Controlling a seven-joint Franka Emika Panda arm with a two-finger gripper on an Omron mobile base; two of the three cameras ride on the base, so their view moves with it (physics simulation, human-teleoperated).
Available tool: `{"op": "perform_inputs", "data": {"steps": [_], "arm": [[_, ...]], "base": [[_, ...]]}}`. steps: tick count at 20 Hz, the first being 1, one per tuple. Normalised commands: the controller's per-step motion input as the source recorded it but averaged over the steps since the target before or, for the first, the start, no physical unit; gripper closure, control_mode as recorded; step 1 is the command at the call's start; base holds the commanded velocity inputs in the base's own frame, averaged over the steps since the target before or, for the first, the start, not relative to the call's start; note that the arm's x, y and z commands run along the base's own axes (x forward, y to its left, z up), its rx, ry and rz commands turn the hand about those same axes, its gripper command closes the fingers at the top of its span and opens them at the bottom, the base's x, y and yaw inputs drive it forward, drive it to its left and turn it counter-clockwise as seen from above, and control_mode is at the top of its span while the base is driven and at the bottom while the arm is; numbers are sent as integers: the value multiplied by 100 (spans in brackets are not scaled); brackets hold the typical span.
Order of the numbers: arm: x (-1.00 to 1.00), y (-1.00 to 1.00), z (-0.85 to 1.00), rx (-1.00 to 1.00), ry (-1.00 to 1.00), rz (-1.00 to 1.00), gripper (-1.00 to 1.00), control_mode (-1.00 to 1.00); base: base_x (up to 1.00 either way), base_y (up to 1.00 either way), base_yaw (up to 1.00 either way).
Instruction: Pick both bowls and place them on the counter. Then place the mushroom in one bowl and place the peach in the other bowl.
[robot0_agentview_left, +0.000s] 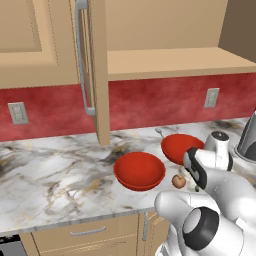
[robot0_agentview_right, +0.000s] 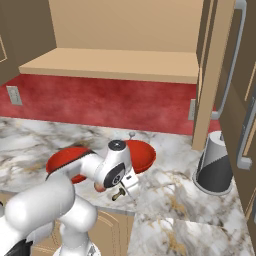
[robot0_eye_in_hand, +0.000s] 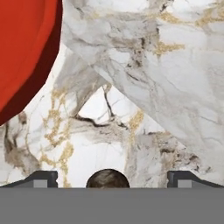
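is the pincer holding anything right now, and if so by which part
Nothing is held. The pincer stands wide open over the counter, its fingertips either side of the mushroom cap without closing on it.

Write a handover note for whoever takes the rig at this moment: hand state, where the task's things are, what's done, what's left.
Hand: open, empty, low over the counter with the mushroom between its fingertips.
Bowls: both on the counter, the nearer bowl and the farther bowl, both empty as far as visible.
Peach: on the counter beside the nearer bowl.
Done: bowls placed.
Left: grasp the mushroom, put it in one bowl; then the peach in the other.
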Motion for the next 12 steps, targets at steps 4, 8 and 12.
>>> {"op": "perform_inputs", "data": {"steps": [4, 8, 12], "arm": [[-41, 6, 0, -4, 1, 12, -100, -100], [-6, 15, -17, 0, 2, 14, -100, -100], [0, 13, -23, 0, 1, 7, -100, -100]], "base": [[0, 0, 0], [0, 0, 0], [0, 0, 0]]}}
